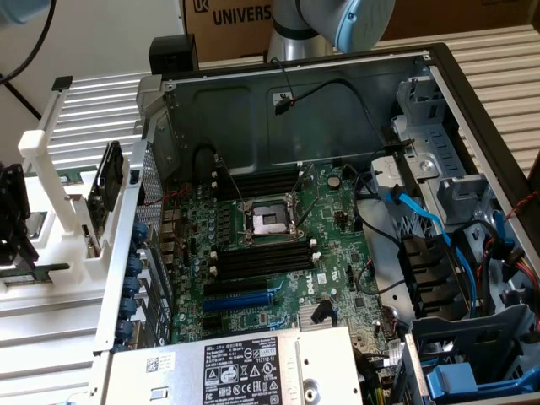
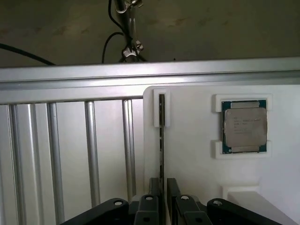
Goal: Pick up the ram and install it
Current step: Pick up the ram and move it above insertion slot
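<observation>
Wrist view: ram stands on edge in a white fixture, seen edge-on as a thin dark line; its far end sits in a small white bracket; not lifted, not installed. Gripper hangs right over the ram's near end, jaws nearly closed, one black finger on each side of the board; pads flank the board with no visible pinch; nothing held. Square silver CPU chip lies flat in its own white pocket on the same fixture, beside the ram and apart from it. Aluminium rail runs across just past the fixture's edge; ribbed metal slats lie beside the fixture; black cable and a metal stand sit on the floor beyond the rail.

Exterior view: gripper is at the exterior view's left edge, over the white fixture, well apart from the open computer case; motherboard lies inside the case; long black memory slots sit just beside the CPU socket, bare; labelled power supply at the near edge; blue and black cables toward the exterior view's right; robot arm behind the case, cardboard box beside it.
</observation>
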Controlling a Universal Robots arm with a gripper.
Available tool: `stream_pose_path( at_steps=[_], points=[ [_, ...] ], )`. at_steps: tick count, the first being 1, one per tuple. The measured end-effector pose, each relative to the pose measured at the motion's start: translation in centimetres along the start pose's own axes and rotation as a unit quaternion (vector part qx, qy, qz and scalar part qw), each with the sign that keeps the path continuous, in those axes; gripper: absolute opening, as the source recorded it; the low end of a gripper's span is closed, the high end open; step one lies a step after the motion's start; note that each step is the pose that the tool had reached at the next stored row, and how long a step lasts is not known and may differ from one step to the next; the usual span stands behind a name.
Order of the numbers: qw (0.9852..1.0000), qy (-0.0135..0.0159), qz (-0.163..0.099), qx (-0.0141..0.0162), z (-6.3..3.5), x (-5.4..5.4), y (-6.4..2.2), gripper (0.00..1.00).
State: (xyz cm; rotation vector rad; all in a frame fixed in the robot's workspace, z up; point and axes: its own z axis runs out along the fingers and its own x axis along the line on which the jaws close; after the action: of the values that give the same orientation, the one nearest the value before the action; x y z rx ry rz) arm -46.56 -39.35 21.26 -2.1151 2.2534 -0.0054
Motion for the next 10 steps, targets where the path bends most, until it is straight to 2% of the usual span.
stream_pose_path(
  at_steps=[5, 10],
  points=[
    [1.0000, -0.0003, -0.002, 0.0033, 0.36, -0.03, 0.03, 0.21],
    [1.0000, -0.0004, -0.003, 0.0046, 0.60, -0.03, 0.05, 0.21]
  ],
)
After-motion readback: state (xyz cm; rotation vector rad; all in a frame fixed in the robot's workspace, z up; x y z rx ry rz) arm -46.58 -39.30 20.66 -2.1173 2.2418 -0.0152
